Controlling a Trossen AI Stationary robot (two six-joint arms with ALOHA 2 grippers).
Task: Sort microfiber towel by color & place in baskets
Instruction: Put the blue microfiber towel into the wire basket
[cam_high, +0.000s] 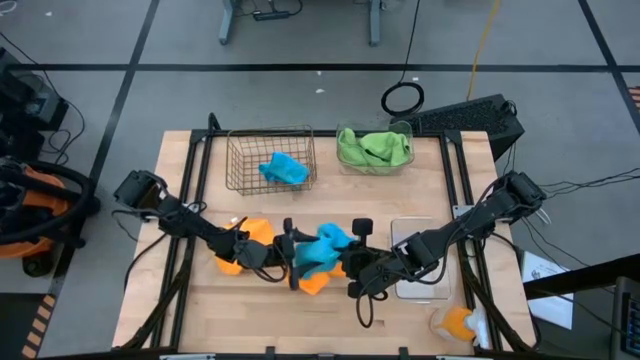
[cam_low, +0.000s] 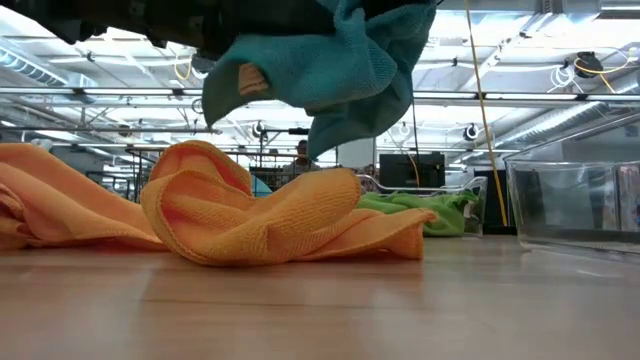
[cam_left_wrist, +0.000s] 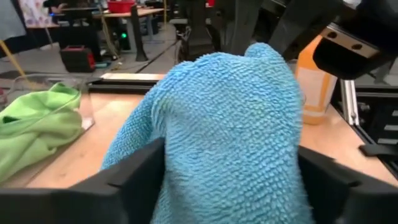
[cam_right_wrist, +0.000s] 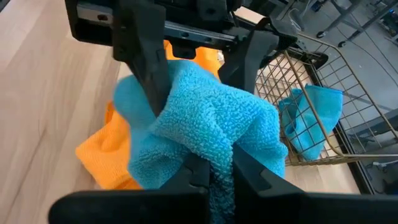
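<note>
The step in hand looks like the lifting of a blue towel (cam_high: 322, 250) off the orange towels (cam_low: 250, 215) at the near middle of the table, with both grippers on it at once. The right gripper (cam_right_wrist: 211, 165) has its fingers pinched tight on a fold of the blue towel, which hangs bunched above the orange ones in the low view. The left gripper (cam_left_wrist: 230, 180) faces it from the other side, its fingers spread wide with the cloth bulging between them; whether they press the cloth or only stand around it I cannot tell. The wire basket (cam_high: 270, 160), already holding another blue towel (cam_high: 284, 168), stands beyond both grippers toward the far edge, and the clear bin with the green towel (cam_high: 375, 148) sits beside it. An empty clear bin (cam_high: 420, 262) lies just beside the right gripper. The next move probably calls for one gripper to let go, so the other can carry the cloth over the wire basket without dragging an orange towel along.
</note>
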